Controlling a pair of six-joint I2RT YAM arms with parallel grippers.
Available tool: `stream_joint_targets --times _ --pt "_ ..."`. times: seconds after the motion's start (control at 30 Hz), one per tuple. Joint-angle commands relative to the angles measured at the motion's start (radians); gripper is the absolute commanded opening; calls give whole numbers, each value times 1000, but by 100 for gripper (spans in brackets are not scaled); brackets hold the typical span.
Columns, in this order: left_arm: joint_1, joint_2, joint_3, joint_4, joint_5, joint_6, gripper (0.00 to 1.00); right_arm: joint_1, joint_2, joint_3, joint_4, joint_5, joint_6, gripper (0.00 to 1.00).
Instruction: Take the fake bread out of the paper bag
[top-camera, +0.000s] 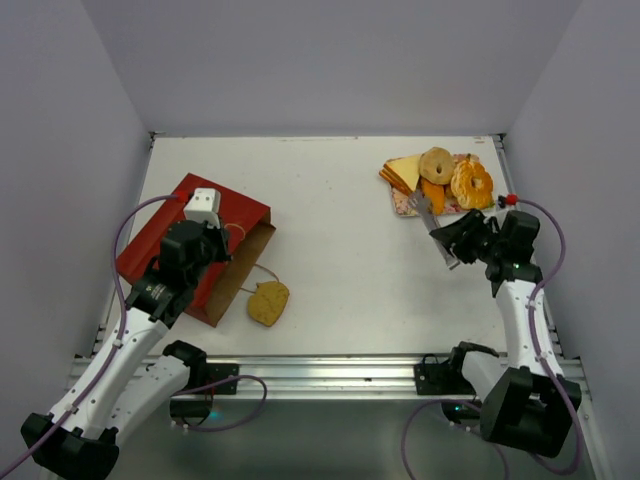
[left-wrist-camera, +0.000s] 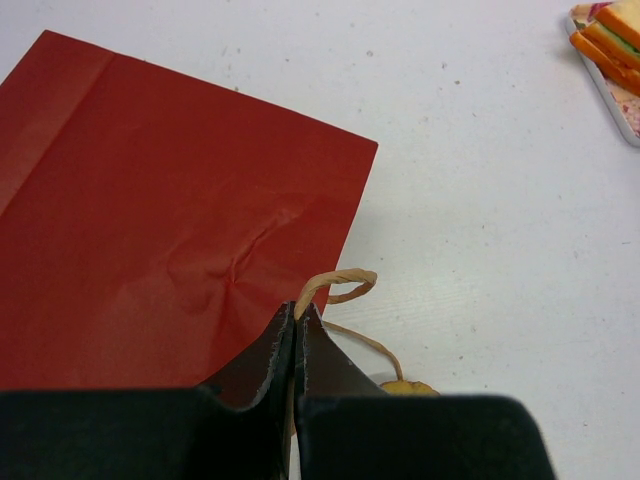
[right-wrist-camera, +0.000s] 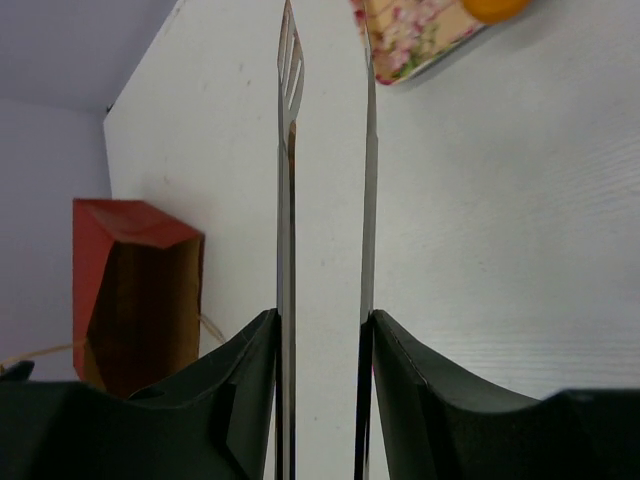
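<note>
Left wrist cam first: the left claw (left-wrist-camera: 297, 318) is clenched tight. The tan loop handle (left-wrist-camera: 335, 280) of the paper bag (left-wrist-camera: 150, 220) pokes out right at its tips, so I'd say it's gripping the bag by that handle. The red side is held up above the worktop (left-wrist-camera: 480, 200). A sliver of fake bread (left-wrist-camera: 405, 386) peeks out just right of the claw.

Right wrist cam: the right claw (right-wrist-camera: 322, 322) is grasping a pair of metal tongs (right-wrist-camera: 288, 150), blades a bit apart with nothing between them. The bag's brown mouth (right-wrist-camera: 140, 310) gapes off to the left, too dark to tell if anything's inside. A corner of the flowered tray (right-wrist-camera: 400, 40) sits just past the tong tips.

Top cam: that bread piece lies on the worktop just outside the bag mouth, on the near side. It's well apart from the tongs, which are over at the far-right tray with the other bread pieces (top-camera: 440, 175).

My take: swing the tongs across low, straddle the piece and squeeze gently. Steer clear of the handle loop beside it. The left claw should just pin the bag.
</note>
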Motion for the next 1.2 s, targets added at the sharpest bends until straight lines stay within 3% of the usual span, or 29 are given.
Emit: stream_joint_targets --times 0.0,0.23,0.43,0.87,1.17 --pt "6 -14 -1 17 -6 -9 0 113 -42 82 -34 2 33 45" --pt "6 -12 -1 17 -3 -11 0 209 -56 171 -150 -3 -11 45" --pt "6 -14 -1 19 -2 -11 0 295 -70 153 -204 -4 -43 46" --pt "6 -7 -1 19 11 -6 0 747 -139 58 -190 164 82 47" --pt "6 -4 -1 20 15 -5 0 975 -153 -8 -115 250 213 47"
